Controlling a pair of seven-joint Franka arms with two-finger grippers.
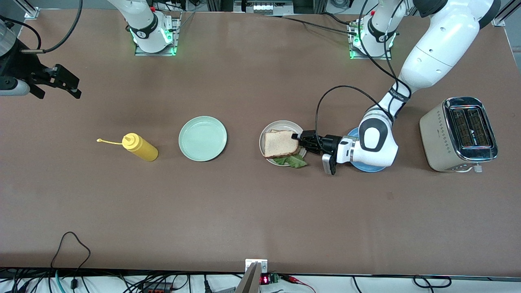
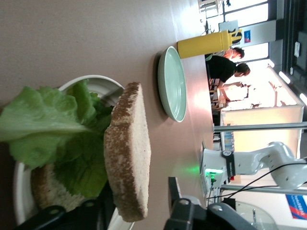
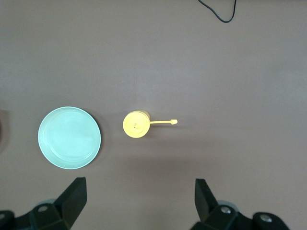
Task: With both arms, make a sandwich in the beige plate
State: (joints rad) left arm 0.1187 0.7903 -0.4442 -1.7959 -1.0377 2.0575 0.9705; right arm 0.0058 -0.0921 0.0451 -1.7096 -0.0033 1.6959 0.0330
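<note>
Front view shows the left gripper (image 1: 299, 138) reaching in sideways over the beige plate (image 1: 268, 132), its fingers open around the edge of the top slice of bread (image 1: 280, 143). That plate sits about mid-table, a bit toward the left arm's end, just beside the blue plate (image 1: 368, 167), which is mostly hidden under the arm. The green lettuce leaf (image 1: 291, 161) pokes out from under the top slice, on the side nearer the front camera.

The left wrist view shows more: the bottom slice (image 2: 45, 189) lies flat in the plate, the lettuce is on it, and the top slice is resting on the lettuce, no longer held.

So the sandwich is almost made. I think only one thing is left: draw the left hand back.

The right gripper (image 1: 67, 83) waits high over the right arm's end of the table, fingers spread wide and holding nothing. Under it are the mustard bottle (image 3: 136, 124) and the mint-green plate (image 3: 69, 137). The toaster (image 1: 458, 134) stands at the left arm's end.
</note>
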